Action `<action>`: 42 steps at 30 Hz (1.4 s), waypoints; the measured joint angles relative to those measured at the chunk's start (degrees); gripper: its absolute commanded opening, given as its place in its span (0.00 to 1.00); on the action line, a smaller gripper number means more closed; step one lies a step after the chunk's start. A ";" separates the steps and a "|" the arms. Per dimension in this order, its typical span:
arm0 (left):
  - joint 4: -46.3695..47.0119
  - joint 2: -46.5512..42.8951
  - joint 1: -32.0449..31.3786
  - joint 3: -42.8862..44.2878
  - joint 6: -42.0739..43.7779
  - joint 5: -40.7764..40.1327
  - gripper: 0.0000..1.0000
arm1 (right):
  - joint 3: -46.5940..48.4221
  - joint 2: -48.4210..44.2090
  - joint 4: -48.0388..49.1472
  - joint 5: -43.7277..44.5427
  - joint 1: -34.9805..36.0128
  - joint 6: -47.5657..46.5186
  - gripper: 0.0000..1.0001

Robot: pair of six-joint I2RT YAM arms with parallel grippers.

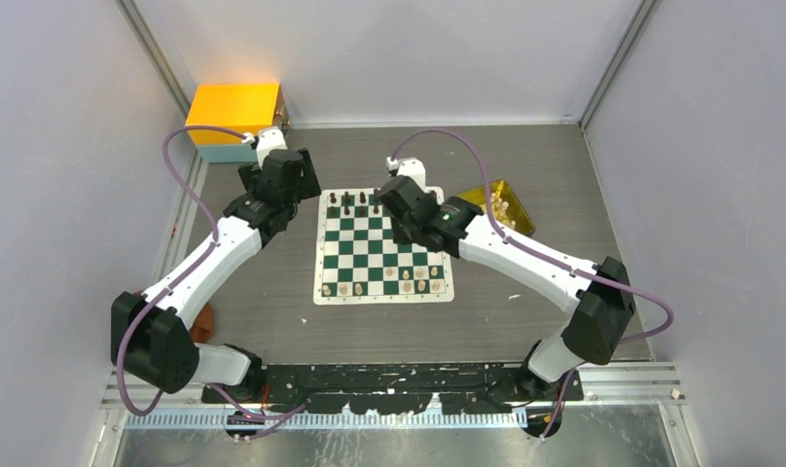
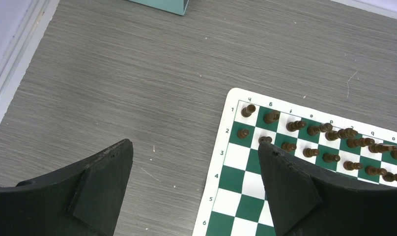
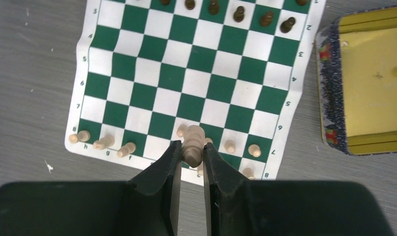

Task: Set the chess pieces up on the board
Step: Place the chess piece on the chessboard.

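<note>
Fingers are too small to read in the top view. The left gripper [image 1: 294, 173] sits off the upper left corner of the board [image 1: 384, 255], and the right gripper [image 1: 401, 219] is over its upper right. The board lies mid-frame with dark pieces [image 1: 347, 204] along its top and pale pieces [image 1: 379, 286] along its bottom. A gold tray [image 1: 518, 216] lies to the right.

In the left wrist view, the fingers [image 2: 103, 172] are spread wide over the table [image 2: 113, 73] and the board's corner.

In the right wrist view, the fingers [image 3: 169, 164] pinch a pale piece [image 3: 193, 140] seen against the board's lower edge.
</note>
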 measured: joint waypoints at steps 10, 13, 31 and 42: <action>-0.02 -1.33 0.00 -0.83 -0.04 0.00 0.98 | 0.17 2.73 -0.46 1.51 8.15 -0.13 0.00; 0.00 -1.51 0.00 -1.05 -0.07 0.00 0.98 | -0.57 2.73 0.09 1.88 9.66 -0.13 0.00; 0.00 -1.75 0.00 -1.49 -0.17 0.00 0.98 | -10.95 3.45 5.77 2.58 12.52 -0.11 0.01; -0.02 -1.75 0.00 -1.49 -0.17 0.00 0.98 | -15.50 3.93 11.34 1.14 12.52 -0.11 0.00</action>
